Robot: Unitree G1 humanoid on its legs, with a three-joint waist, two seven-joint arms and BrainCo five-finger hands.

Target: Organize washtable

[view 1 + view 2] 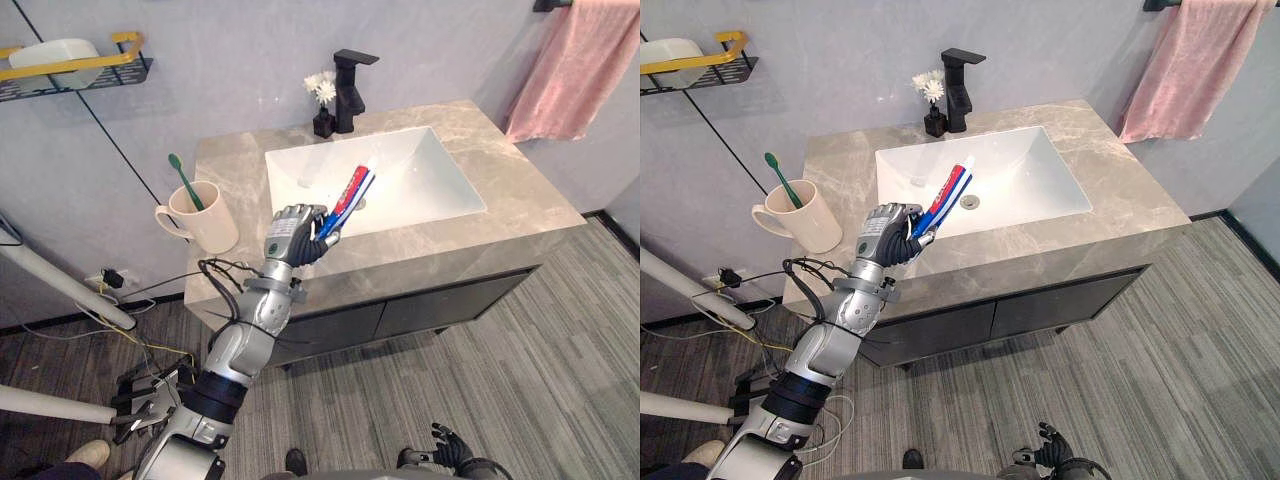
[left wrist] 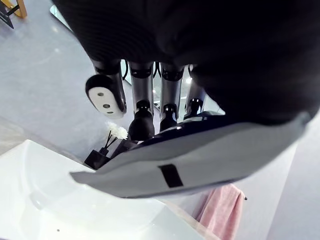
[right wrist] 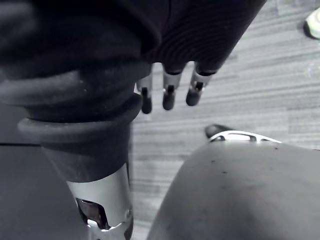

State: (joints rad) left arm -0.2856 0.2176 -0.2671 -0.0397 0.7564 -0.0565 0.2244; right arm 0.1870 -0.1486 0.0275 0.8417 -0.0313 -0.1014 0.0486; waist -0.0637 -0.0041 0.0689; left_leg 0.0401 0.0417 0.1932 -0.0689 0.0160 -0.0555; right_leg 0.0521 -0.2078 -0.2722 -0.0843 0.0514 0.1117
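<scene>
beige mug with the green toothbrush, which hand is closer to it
Left. The left hand, gripping a toothpaste tube above the front edge of the counter, is just right of the mug. The right hand hangs down near the floor, well below the counter.

1. Stone-look washtable (image 1: 520, 205) in grey-beige, set against the wall, on a dark cabinet (image 1: 430, 305) above a grey plank floor (image 1: 520, 400).
2. Sunk into the top, taking the middle and right: a white rectangular sink (image 1: 420, 165), with a round drain (image 1: 970, 201) in its bottom.
3. On the back strip behind the sink: a black faucet (image 1: 350, 90), upright.
4. Just beside the faucet, on its left: a small black vase (image 1: 322, 123) holding white flowers.
5. At the left end, well apart from the faucet and vase: a cream mug (image 1: 205, 218), upright, handle turned left.
6. Standing in the mug: a green toothbrush (image 1: 186, 182), head up, leaning left.
</scene>
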